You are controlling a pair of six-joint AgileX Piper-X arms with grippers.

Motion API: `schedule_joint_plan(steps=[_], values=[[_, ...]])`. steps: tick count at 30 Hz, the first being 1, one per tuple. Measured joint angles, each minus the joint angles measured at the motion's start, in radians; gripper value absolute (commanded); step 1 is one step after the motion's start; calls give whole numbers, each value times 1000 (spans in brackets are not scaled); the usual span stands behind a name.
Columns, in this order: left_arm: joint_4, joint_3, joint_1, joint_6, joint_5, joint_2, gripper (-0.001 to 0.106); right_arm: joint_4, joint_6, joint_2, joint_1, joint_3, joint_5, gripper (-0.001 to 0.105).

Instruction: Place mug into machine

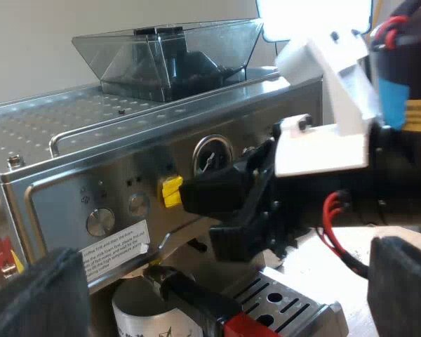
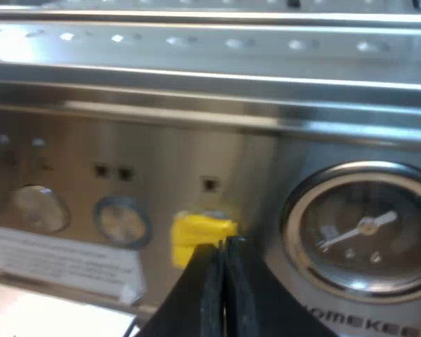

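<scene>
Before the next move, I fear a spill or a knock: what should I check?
1. Mug under the holder: ok.
2. Mug upright: ok.
3. Holder locked in machine, red end showing: ok.
4. Right gripper shut, at the yellow button: ok.
5. Gripper touching button: cannot tell.
6. Left fingers open, empty: ok.

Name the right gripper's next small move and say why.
Likely nudge the right gripper forward onto the yellow button: it is shut with its tip right at the button, and the mug already sits under the holder.
</scene>
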Motion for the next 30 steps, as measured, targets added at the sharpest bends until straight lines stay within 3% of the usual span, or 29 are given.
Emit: schedule_joint_plan(steps=[21,24,27,29,30], values=[[0,0,0,0,2,0,81,30,11,-16,-34,4,-58,0],[0,3,0,0,2,0,81,123,53,-42,-13,-2,-43,1],[0,16,0,0,2,0,81,242,122,-88,11,-2,-54,20],[0,34,0,0,2,0,81,324,160,-133,29,-2,-62,48],[0,40,0,0,2,0,81,342,162,-144,31,-2,-67,53]])
